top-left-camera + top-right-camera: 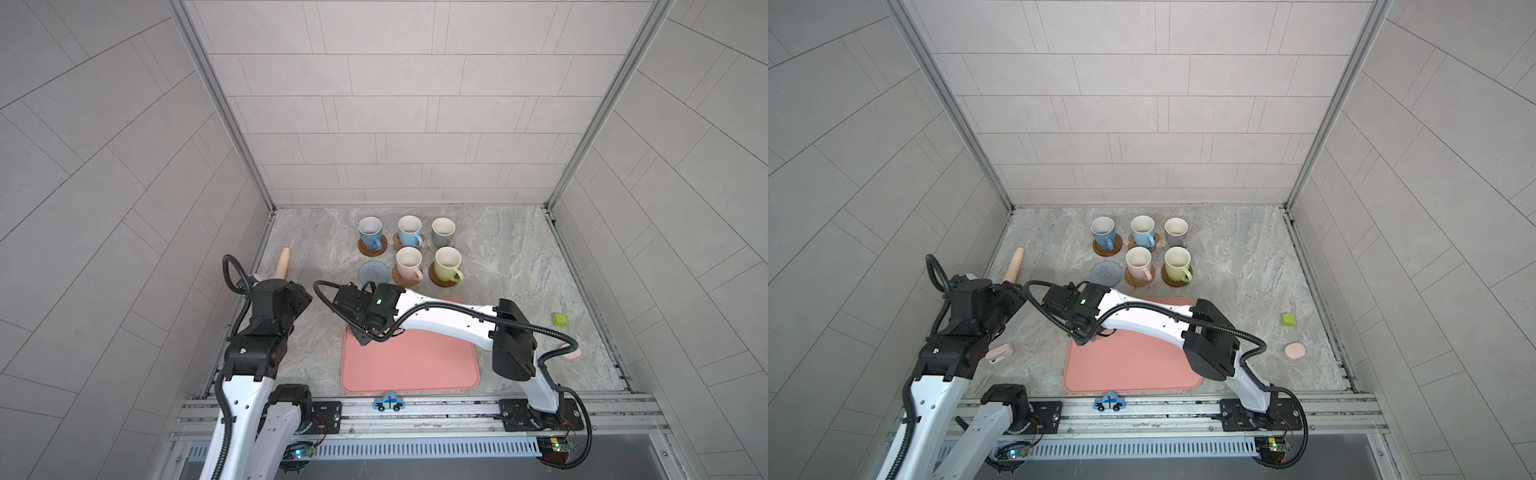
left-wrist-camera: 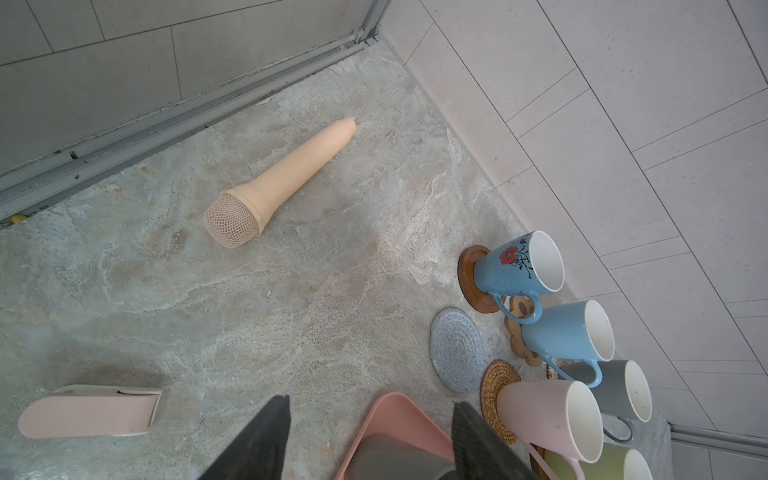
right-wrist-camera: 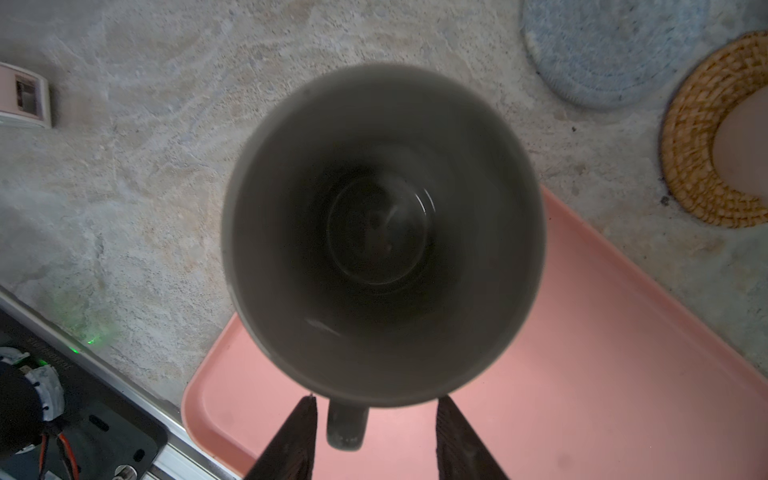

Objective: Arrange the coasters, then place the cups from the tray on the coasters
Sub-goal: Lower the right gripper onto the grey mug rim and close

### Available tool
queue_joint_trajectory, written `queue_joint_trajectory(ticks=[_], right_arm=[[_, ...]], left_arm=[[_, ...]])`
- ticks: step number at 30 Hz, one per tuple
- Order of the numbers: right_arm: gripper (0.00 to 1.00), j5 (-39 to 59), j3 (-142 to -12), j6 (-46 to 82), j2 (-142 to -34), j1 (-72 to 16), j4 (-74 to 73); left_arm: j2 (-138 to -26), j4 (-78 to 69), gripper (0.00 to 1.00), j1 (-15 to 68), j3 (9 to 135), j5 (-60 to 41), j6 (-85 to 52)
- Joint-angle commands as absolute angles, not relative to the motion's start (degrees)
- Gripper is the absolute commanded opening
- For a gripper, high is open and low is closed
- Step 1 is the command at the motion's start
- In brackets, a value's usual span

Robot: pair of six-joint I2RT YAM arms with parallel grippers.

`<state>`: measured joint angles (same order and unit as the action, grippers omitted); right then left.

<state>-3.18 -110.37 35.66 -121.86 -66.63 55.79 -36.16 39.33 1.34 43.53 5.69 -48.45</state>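
Note:
A dark grey cup (image 3: 382,232) stands upright on the corner of the salmon-pink tray (image 1: 411,365). My right gripper (image 3: 378,399) hangs over it, open, its fingers either side of the cup's handle (image 3: 347,424) with a gap. The wrist hides this cup in both top views. Behind the tray, two blue cups (image 1: 370,235) (image 1: 409,232), a grey one (image 1: 443,232), a pink one (image 1: 409,264) and a yellow-green one (image 1: 448,264) stand on coasters. The grey-blue woven coaster (image 1: 373,273) lies bare. My left gripper (image 2: 370,402) is open and holds nothing, left of the tray.
A beige toy microphone (image 1: 282,264) lies by the left wall. A pink case (image 1: 999,353) sits near the left arm. At the right are a green block (image 1: 560,319) and a small pink disc (image 1: 1294,351). A toy car (image 1: 389,402) sits on the front rail.

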Motion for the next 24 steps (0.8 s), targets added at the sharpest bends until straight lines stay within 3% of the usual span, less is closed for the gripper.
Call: queue_joint_trajectory(ticks=[1, 24], right_arm=[[0.46, -5.2, -111.0, 35.9, -122.7, -66.7, 57.1], [0.31, -4.9, -110.6, 35.0, -124.5, -64.8, 55.4]], left_arm=[[-35.9, 38.8, 0.69, 0.9, 43.3, 5.3, -49.8], [-34.6, 39.6, 0.69, 0.8, 42.3, 5.0, -49.9]])
